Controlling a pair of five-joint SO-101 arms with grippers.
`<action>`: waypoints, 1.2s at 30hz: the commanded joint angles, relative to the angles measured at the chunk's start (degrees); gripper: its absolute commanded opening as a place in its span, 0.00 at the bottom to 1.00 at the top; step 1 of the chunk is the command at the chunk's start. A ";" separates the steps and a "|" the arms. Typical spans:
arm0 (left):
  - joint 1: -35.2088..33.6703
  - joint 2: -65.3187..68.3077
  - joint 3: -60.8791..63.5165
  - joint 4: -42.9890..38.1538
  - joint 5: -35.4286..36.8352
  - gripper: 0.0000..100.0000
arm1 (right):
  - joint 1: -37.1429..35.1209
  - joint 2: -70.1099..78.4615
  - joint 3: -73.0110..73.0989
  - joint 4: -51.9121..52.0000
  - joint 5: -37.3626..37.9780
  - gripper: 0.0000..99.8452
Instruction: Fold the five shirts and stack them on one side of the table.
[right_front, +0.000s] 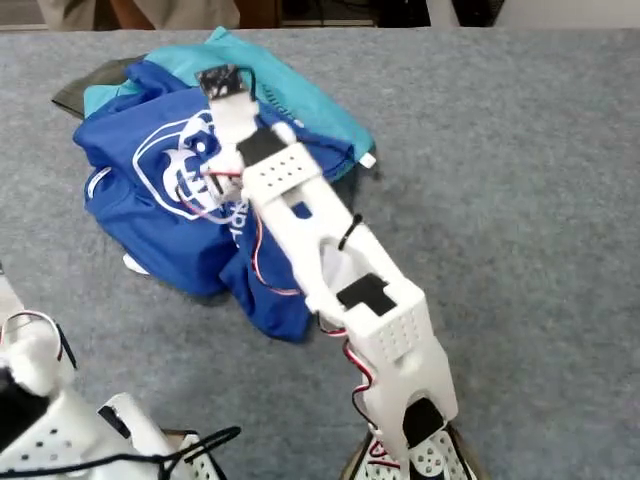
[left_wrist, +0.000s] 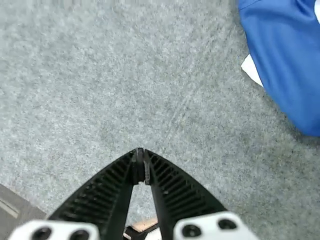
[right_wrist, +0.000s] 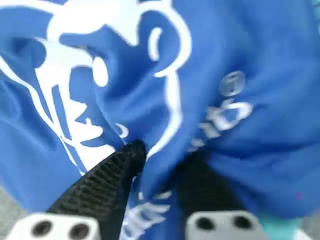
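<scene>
1. The right pincer (right_wrist: 157, 162) is closed on a bunched fold of the blue shirt (right_wrist: 240, 65). The cloth is pinched between its two fingers, just beside the white emblem (right_wrist: 75, 60) printed on the shirt.
2. The right arm (right_front: 340, 260) is stretched out from its base at the near edge of the desk (right_front: 520, 180). It runs diagonally toward the far left, with the wrist tipped down over the heap of shirts.
3. The left pincer (left_wrist: 140, 162) has its tips pressed together with nothing between them. It hangs over bare grey desk surface.
4. The left arm (right_front: 60, 420) sits folded back at the near left corner, apart from the heap.
5. The shirts lie unfolded in one crumpled heap on the far left part of the desk. The blue shirt (right_front: 150, 210) is uppermost. A teal shirt (right_front: 300, 100) shows beneath it on the far side, and a dark olive shirt (right_front: 90, 85) shows at the far left edge.
6. A white scrap (right_front: 135, 265) pokes out from under the near edge of the blue shirt.
</scene>
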 joint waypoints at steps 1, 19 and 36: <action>-0.09 1.63 -0.35 0.62 -0.62 0.02 | 2.42 -2.15 -15.34 10.55 0.97 0.00; 5.27 17.98 -9.23 0.62 -2.55 0.02 | 48.75 -16.22 -56.84 28.48 18.11 0.00; 52.13 60.70 -41.32 -0.70 29.45 0.38 | 65.80 -6.55 -56.75 28.57 17.85 0.00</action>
